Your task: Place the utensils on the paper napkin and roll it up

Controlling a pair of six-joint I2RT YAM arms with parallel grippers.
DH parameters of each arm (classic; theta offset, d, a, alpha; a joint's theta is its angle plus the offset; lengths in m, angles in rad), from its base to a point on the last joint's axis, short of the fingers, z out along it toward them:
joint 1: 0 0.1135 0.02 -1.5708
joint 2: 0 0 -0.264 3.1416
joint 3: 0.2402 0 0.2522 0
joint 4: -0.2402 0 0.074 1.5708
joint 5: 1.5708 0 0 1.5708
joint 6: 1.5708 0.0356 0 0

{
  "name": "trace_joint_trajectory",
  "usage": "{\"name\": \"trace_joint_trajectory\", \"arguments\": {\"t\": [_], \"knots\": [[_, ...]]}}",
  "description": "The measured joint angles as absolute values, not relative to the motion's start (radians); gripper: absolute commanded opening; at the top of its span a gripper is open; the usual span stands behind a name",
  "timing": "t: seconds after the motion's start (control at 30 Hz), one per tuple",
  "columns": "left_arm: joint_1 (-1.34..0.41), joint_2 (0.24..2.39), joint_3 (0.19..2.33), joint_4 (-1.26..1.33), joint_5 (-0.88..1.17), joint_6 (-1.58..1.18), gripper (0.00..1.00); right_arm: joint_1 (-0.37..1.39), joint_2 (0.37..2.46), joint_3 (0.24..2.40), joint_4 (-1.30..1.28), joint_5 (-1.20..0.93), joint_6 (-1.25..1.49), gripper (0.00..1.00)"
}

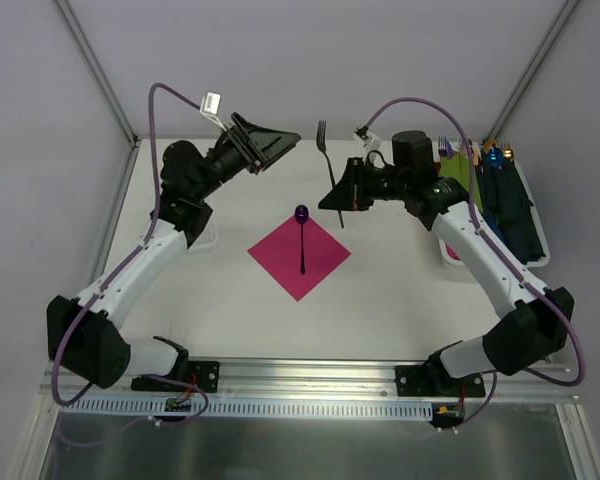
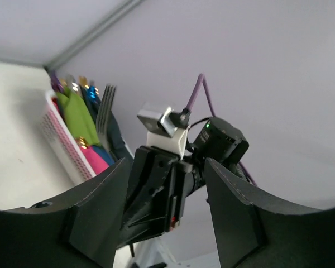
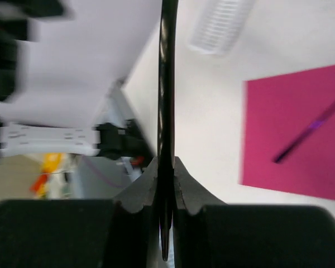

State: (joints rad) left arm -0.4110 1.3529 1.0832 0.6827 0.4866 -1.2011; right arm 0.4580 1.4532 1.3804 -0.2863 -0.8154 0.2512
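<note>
Right wrist view, up close: the right end effector (image 3: pixel 166 167) is clamped tight on the fork (image 3: pixel 166 84), the slim dark handle pinched between both fingers and running straight away from the lens. Beyond it, on the white worktop (image 3: pixel 212 106), sits the paper napkin (image 3: pixel 290 100), flat and magenta, with the glossy purple spoon (image 3: pixel 310 129) lying across it. From above, the napkin is on the near-left side of that end effector, towards the arm bases. The fork is held just past the sheet's far-right edge, its long axis running near-to-far, close to parallel with the spoon. Right arm is the nearer one, so I'd call a short carry down beside the spoon. Further back, the left end effector (image 1: pixel 280 150) hangs spread wide, empty
</note>
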Motion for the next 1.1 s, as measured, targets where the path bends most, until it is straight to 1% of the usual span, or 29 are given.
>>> {"name": "trace_joint_trajectory", "arguments": {"t": [0.1, 0.23, 0.43, 0.57, 0.7, 1.1], "knots": [[-0.412, 1.268, 1.200, 0.431, 0.447, -1.048, 0.56, 0.464, 1.411, 1.388, -0.415, -0.664, 0.101, 0.00], [-0.450, 1.210, 1.229, 0.241, 0.359, -0.952, 0.49, 0.509, 1.385, 1.388, -0.516, -0.459, -0.011, 0.00], [-0.648, 1.312, 1.228, 0.036, 0.177, -0.922, 0.43, 0.592, 1.385, 1.388, -0.563, -0.266, -0.044, 0.00], [-0.725, 1.367, 1.235, -0.068, 0.075, -0.922, 0.43, 0.619, 1.385, 1.388, -0.577, -0.200, -0.047, 0.00], [-0.748, 1.390, 1.279, -0.120, 0.015, -0.922, 0.44, 0.632, 1.385, 1.388, -0.583, -0.166, -0.047, 0.00], [-0.767, 1.417, 1.346, -0.132, -0.031, -0.905, 0.43, 0.650, 1.385, 1.388, -0.589, -0.153, -0.043, 0.00]]}}
